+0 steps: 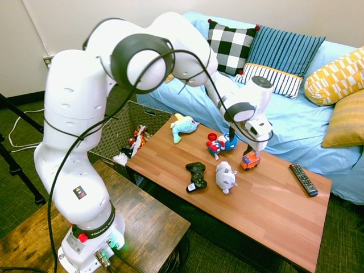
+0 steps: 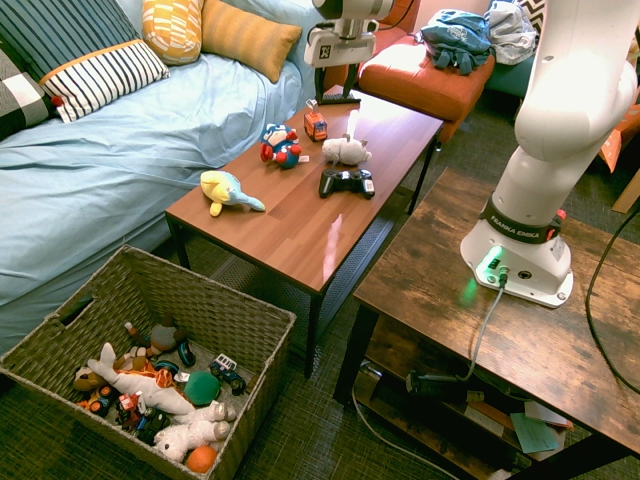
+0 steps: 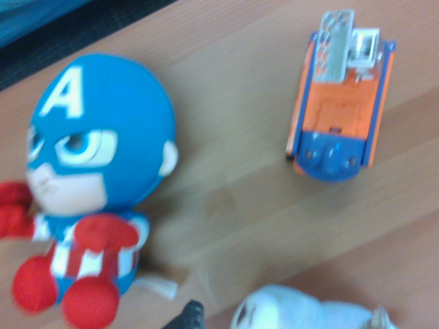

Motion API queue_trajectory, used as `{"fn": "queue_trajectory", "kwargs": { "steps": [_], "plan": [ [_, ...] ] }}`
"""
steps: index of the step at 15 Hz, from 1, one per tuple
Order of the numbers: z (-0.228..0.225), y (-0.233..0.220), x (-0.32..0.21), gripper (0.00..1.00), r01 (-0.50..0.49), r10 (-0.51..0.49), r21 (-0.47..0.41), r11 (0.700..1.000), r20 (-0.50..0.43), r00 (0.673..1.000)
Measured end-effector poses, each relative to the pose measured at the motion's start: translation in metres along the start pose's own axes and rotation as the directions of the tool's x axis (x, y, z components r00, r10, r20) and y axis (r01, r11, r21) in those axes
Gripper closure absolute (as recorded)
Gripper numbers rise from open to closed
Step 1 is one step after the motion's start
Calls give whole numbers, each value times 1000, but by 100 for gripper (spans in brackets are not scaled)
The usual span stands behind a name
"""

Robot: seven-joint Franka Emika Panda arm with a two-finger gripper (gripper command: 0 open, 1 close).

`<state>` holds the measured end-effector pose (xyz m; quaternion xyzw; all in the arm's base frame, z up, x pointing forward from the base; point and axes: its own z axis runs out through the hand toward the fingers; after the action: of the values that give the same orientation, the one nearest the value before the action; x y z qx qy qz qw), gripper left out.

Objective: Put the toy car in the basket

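To take the toy car (image 1: 250, 161) cleanly, centre the wide-open, empty tool (image 1: 240, 141) over it, line the fingers up with its long sides and lower straight down (the plush figure (image 3: 103, 137) and grey plush animal (image 1: 226, 177) are close enough to snag). The car sits on the desk (image 1: 273, 210), below the tool and slightly off-centre.

Pale, plain wall (image 1: 170, 7) stood behind a sofa draped in light blue cloth (image 1: 193, 105); cushions, checked, striped and yellow-patterned, lined its back; dark carpet (image 1: 222, 249) covered the floor; a wood-topped coffee table (image 1: 284, 222) stood before the sofa; an orange-red seat (image 2: 425, 85) stood beyond it; light glared on the tabletop.
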<state>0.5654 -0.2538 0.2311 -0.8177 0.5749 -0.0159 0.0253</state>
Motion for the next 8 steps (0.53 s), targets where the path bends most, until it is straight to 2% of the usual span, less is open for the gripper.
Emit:
{"fn": "queue_trajectory", "kwargs": {
  "steps": [3, 6, 7, 8],
  "plan": [
    [52, -19, 26, 0, -60, 59, -52, 997, -18, 998],
    [66, -30, 49, 0, -83, 83, -58, 995, -4, 997],
    [69, -32, 57, 100, -87, 87, -58, 995, 1, 996],
    [73, -33, 64, 100, -87, 88, -59, 994, 12, 996]
  ]
}}
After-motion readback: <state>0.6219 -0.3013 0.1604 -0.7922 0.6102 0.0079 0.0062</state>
